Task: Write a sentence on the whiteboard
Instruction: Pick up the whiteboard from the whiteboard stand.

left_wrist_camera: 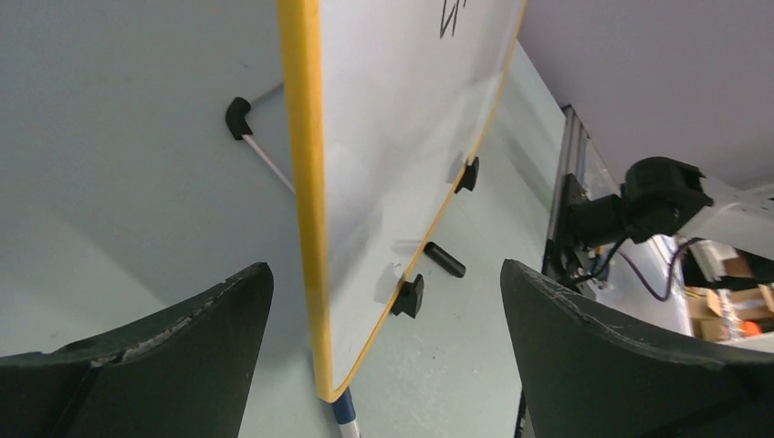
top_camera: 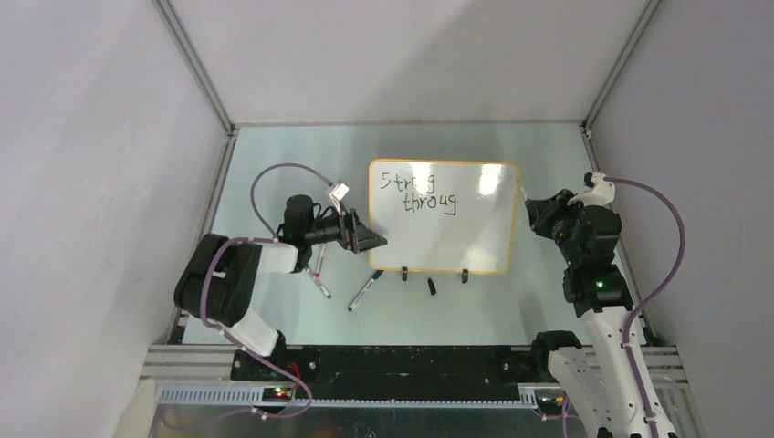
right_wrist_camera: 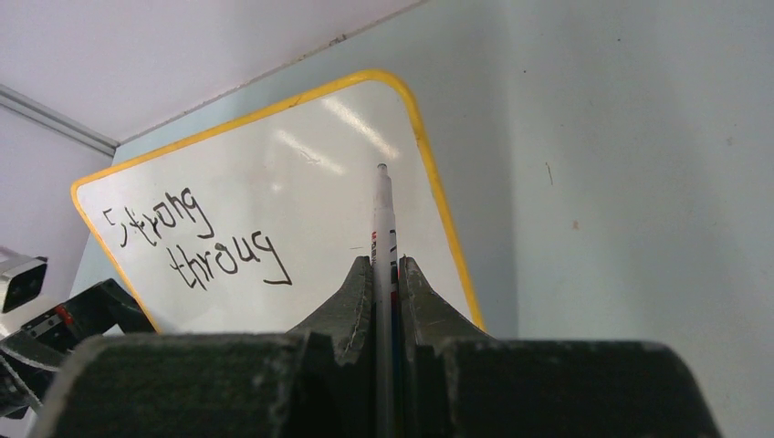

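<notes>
Whiteboard (top_camera: pixel 475 228) bearing sentence (right_wrist_camera: pixel 214 260) "Strong throug", right hand (right_wrist_camera: pixel 384 262) clamped on marker (right_wrist_camera: pixel 381 205), left hand (left_wrist_camera: pixel 383 266) spread wide astride its edge

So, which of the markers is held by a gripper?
The marker clamped in the right gripper; the two other markers lie loose on the table.

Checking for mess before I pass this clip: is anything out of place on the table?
Only loose clutter. One marker lies slanted with its end at the near-left corner of the whiteboard, a second marker lies beside it, and a black cap lies off the near edge.
</notes>
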`<state>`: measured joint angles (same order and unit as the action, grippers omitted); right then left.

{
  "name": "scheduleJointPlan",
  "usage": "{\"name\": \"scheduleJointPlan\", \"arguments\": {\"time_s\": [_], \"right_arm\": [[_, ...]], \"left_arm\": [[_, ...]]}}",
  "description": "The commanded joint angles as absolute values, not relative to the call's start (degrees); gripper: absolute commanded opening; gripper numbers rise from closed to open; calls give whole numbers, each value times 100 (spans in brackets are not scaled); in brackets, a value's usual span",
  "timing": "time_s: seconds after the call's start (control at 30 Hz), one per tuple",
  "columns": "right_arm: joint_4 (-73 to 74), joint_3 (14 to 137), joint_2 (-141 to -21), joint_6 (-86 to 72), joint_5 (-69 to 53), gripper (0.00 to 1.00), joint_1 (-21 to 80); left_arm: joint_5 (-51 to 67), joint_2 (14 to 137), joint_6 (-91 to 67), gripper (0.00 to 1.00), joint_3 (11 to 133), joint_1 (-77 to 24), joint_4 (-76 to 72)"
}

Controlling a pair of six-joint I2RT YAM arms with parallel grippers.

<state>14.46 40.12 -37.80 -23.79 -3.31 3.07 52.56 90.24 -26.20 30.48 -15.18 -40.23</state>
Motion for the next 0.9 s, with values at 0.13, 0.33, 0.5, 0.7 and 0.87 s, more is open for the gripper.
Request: {"name": "scheduleJointPlan", "arguments": {"time_s": [0.13,0.33,0.5,0.7,0.87], "right_arm": [[1170,3999,-3740,-2377,-264,0,333],[1114,3953,-3755,-2411,-350,0,339],[1104,3946,-3774,-2423,-381,0,340],[1041,3911,-3812,-2430,-405,0,348],[1060,3910,-3802,-2433,-398,0,384]], "left_arm": [[6189,9999,-3913,95,3147,-1355,-5905],[6628,11082,-5891,88,3014,-1351,-8752],[6664,10928,-5925,82,2956,-1388,-8765],[6645,11109,-5973,67,2749,-1379,-8773],[6682,11169,-6093,65,2853,-1374,-8771]]}}
